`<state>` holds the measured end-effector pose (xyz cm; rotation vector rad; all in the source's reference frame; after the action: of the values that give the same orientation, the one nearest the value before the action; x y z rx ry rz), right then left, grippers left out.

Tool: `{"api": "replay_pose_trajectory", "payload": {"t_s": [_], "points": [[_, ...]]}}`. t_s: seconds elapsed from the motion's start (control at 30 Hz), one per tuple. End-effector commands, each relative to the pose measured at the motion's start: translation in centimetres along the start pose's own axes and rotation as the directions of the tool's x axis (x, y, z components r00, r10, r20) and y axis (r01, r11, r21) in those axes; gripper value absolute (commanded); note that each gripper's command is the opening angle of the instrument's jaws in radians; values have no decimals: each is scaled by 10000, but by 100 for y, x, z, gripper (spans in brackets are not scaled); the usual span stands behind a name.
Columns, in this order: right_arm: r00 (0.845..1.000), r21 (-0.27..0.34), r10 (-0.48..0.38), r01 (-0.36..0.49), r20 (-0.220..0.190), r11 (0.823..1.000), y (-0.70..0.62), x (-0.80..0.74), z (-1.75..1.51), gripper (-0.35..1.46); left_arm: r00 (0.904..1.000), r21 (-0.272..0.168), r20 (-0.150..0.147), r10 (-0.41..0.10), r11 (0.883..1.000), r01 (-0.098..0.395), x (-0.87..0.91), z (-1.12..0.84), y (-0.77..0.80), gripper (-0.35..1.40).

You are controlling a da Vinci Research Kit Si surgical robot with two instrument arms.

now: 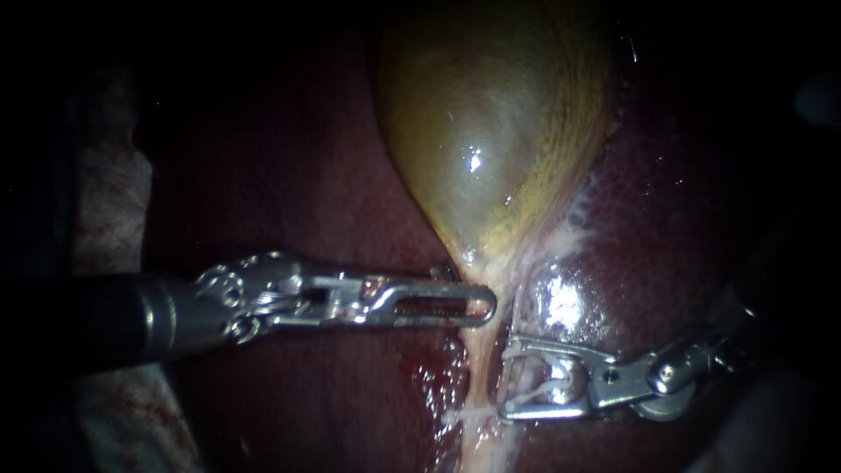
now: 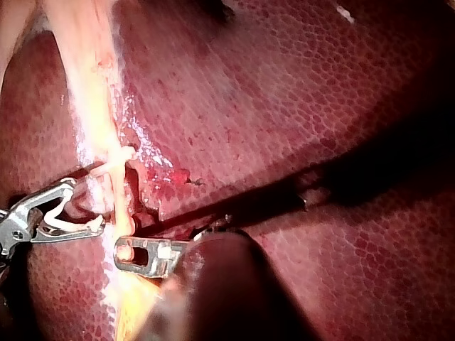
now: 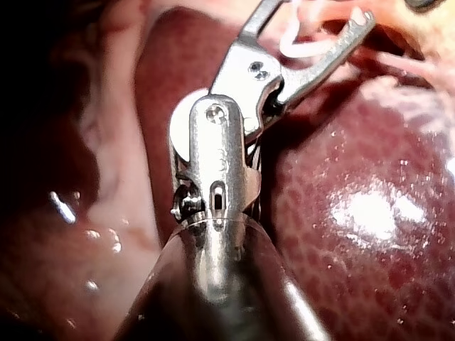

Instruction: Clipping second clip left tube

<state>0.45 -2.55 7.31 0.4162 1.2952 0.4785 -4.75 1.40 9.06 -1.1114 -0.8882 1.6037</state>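
Note:
The yellow-green gallbladder [image 1: 491, 114] narrows to a pale neck that runs down as the left tube [image 1: 477, 368]. My left instrument [image 1: 486, 307] comes in level, its slotted jaws shut on the neck tissue; its tip [image 2: 124, 250] shows against the pale strand. My right instrument [image 1: 506, 381] has its jaws wide apart, with an open white clip [image 1: 554, 385] seated between them. Its jaw tips lie at the tube's right side, with thin pale strands [image 2: 92, 199] between them. Those spread jaws [image 3: 313, 13] also show in the right wrist view. A small white piece [image 1: 462, 412] crosses the tube lower down.
Dark red liver [image 1: 289, 175] surrounds the gallbladder, wet and shiny to the right [image 1: 561, 302]. Some blood lies left of the tube [image 1: 434, 377]. Pale stained material [image 1: 105, 201] sits at the far left behind my left instrument's shaft.

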Motion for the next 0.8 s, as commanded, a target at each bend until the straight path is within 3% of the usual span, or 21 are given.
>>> {"api": "replay_pose_trajectory", "payload": {"t_s": [0.03,0.33,0.8], "points": [[10000,9,35,-35,23,10000,0,-3,2,60,10000,0,-2,0,10000,0,0,0,0,-35],[9998,66,183,-184,114,9998,4,-20,12,60,10000,-3,2,-15,10000,15,1,-1,3,-35],[9997,104,241,-242,87,9997,9,-29,21,60,10000,-2,4,-42,10000,42,3,-2,7,-35]]}}
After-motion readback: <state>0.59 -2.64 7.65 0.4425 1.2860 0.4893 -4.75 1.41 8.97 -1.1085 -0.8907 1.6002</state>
